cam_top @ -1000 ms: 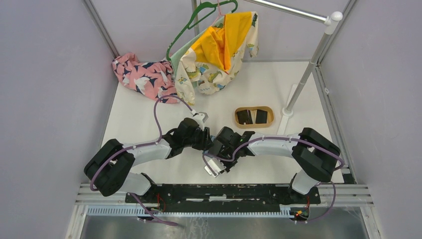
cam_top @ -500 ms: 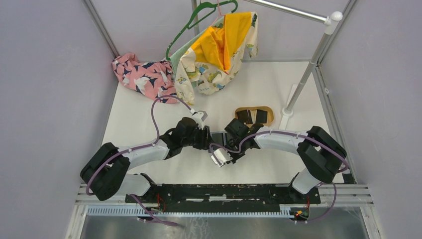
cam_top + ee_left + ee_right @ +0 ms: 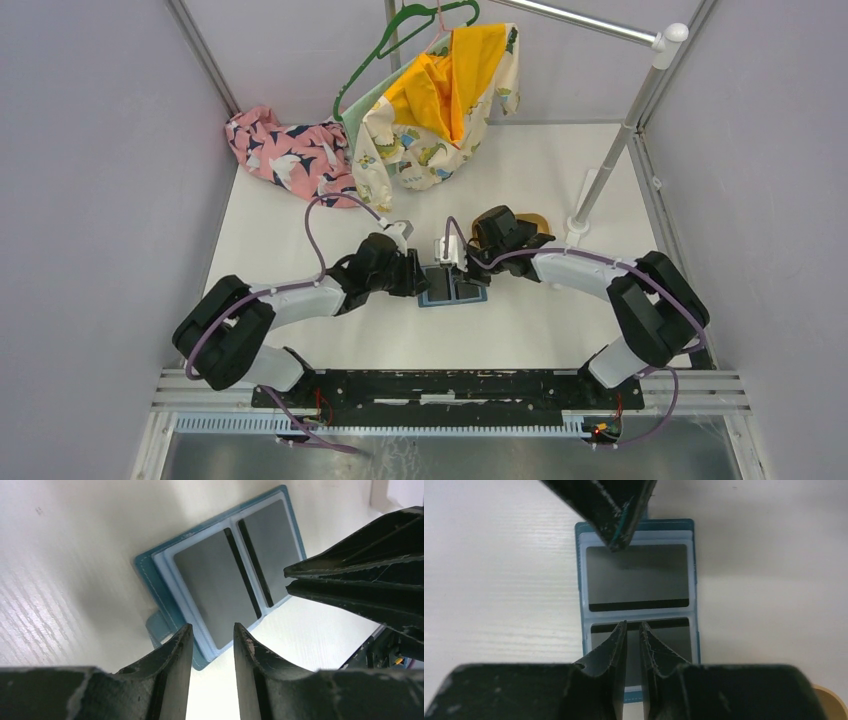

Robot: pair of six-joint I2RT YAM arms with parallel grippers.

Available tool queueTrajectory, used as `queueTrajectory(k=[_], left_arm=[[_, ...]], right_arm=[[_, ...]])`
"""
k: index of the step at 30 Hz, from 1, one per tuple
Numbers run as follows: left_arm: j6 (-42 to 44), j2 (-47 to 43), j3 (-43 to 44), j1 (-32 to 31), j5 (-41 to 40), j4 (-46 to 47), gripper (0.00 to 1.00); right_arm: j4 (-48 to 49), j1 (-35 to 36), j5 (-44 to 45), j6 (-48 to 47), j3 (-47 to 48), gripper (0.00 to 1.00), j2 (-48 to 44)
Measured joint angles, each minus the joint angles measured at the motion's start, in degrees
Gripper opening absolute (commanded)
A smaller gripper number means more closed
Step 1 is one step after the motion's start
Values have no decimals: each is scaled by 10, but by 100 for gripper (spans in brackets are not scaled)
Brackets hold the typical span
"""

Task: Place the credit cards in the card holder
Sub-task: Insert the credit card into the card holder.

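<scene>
White counter (image 3: 290,240) between grey walls, a pink patterned garment (image 3: 285,150) heaped at the upper left, and the centre of the frame looks different now. A second ago the right arm sat low over the middle and covered it. It has since swung up toward the back, and the teal card holder (image 3: 452,286) lies open and flat on the counter in plain view. Two dark credit cards (image 3: 637,575) sit in its clear pockets, one to each half, so that much of the task looks done. The right gripper (image 3: 632,626) hovers over the lower pocket in its wrist view, all but closed, only a slit between the fingers and nothing in it. The left gripper (image 3: 212,630) stands at the holder's edge near the snap tab, partly open, a little narrower than before, holding nothing that shows. The snag is that the right arm now hides the wooden tray (image 3: 541,218) save a sliver, so whether cards remain there cannot be told. Whether either gripper touches the holder is unclear too.
</scene>
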Motion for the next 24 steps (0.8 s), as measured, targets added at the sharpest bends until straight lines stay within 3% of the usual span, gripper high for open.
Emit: queueTrajectory(k=[8,24], left_arm=[[-1,17,3,18,0,4,49],[-1,27,5,28,16,23,45]], right_arm=[[78,0,26,116,0,18,37],[62,2,36,131,31,17,94]])
